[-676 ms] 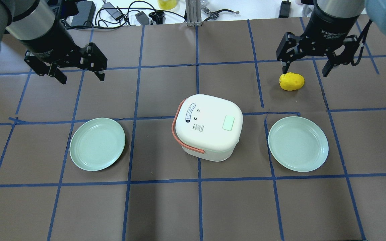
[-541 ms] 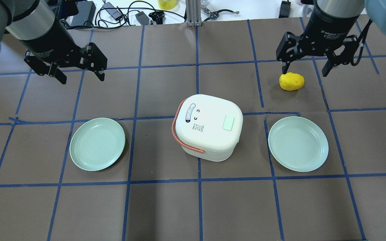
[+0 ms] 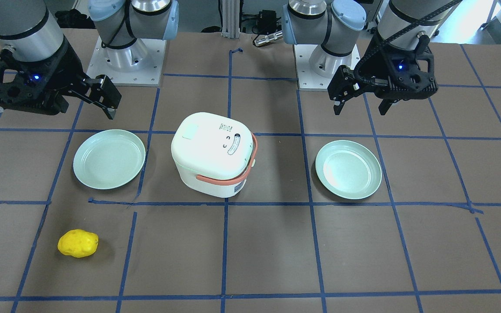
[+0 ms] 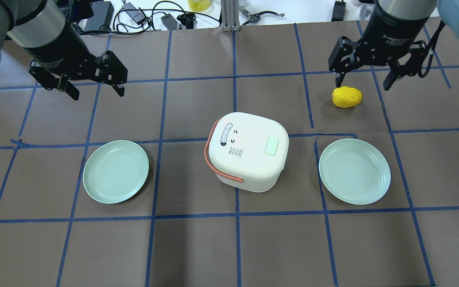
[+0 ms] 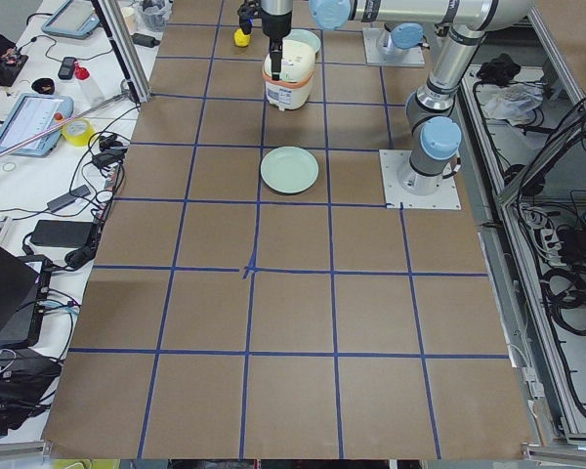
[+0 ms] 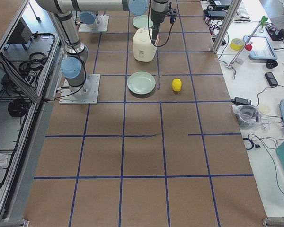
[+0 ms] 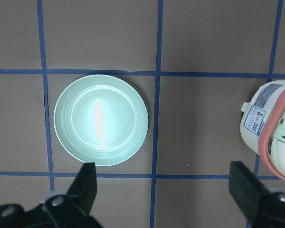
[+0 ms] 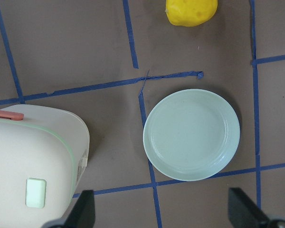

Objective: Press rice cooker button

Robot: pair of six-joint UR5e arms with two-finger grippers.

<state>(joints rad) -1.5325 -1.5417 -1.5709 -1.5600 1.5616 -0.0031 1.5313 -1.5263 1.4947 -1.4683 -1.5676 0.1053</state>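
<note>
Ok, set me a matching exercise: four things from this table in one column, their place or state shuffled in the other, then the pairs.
Things:
1. rice cooker
2. button
3. yellow potato
4. left gripper

Places or states:
A. open, holding nothing
B. pale green rectangle on top of the cooker
C. between the left plate and the right plate
D. lying beyond the right plate, farther from the robot

Pairs: 1-C, 2-B, 3-D, 4-A
</note>
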